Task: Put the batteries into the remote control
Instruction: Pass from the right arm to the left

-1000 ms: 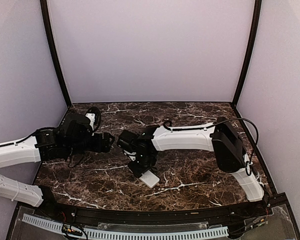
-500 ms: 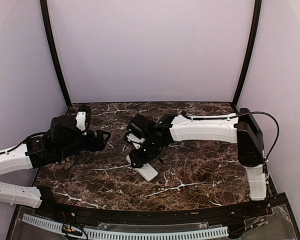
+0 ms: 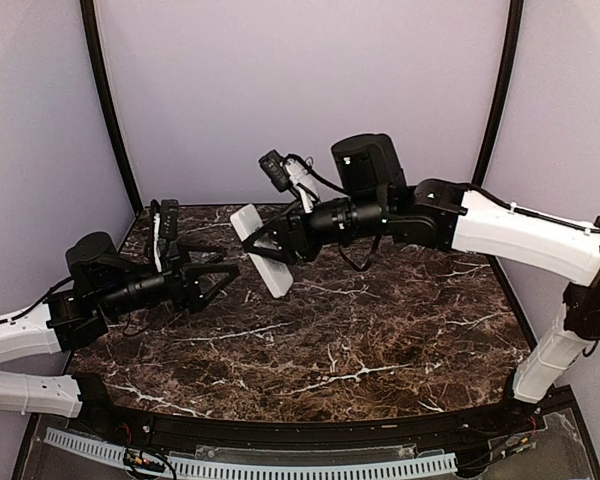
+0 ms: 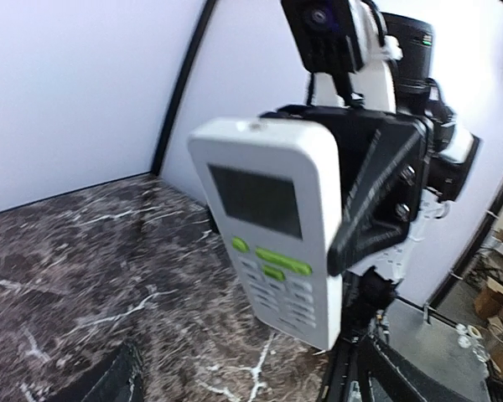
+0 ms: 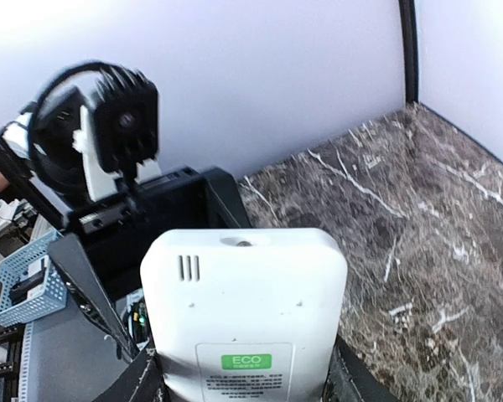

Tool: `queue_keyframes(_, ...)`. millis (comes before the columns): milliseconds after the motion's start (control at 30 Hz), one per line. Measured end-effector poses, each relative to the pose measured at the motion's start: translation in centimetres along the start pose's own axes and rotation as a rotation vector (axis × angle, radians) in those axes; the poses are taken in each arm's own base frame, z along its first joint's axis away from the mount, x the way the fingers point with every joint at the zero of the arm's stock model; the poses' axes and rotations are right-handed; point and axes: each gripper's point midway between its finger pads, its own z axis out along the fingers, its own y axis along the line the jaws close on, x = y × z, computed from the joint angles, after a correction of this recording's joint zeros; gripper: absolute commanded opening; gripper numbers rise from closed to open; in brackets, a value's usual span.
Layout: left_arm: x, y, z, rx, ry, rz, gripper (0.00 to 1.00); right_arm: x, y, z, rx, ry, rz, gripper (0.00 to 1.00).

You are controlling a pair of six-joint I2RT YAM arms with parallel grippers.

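Brown, white-veined marble makes up the tabletop (image 3: pixel 380 340), and nearest the arm bases it carries nothing I can pick out as the batteries; none shows in any view.

Further in on the left, the left gripper (image 3: pixel 218 280) hangs high over the tabletop with its fingers spread wide and nothing between them. It points across at the remote control (image 3: pixel 261 248). That aim puts its wrist camera square on the handset's face, where a dark screen patch sits above green and pale buttons.

Beyond that, the right gripper (image 3: pixel 275 240) pinches the remote control by its long edges and holds it tilted in the air, well clear of the tabletop. An edge grip leaves both broad faces free. The button side is turned to the left arm, and the white back, with its vent slots and green ECO label (image 5: pixel 245 362), faces the right wrist camera. I cannot see a battery cover; the lower back is out of view between the fingers.

My read is that the handset is being offered between the two arms so that the left gripper can take or steady it. No battery is in hand, so loading has not begun.

Farthest back stands the plain pale wall (image 3: pixel 300 90).
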Motion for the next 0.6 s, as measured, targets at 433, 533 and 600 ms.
queue_keyframes(433, -3.3, -7.3, 2.1, 0.390, -0.015, 0.134, 0.95, -5.7, 6.2, -5.3, -0.240, -0.267, -0.187, 0.28)
queue_keyframes(533, -4.5, -8.1, 2.8, 0.429, -0.030, 0.148, 0.92, -5.5, 6.6, -5.3, -0.271, -0.268, -0.195, 0.28)
queue_keyframes(600, -4.8, -8.5, 3.2, 0.448, -0.030, 0.147, 0.87, -5.6, 6.9, -5.4, -0.284, -0.277, -0.202, 0.27)
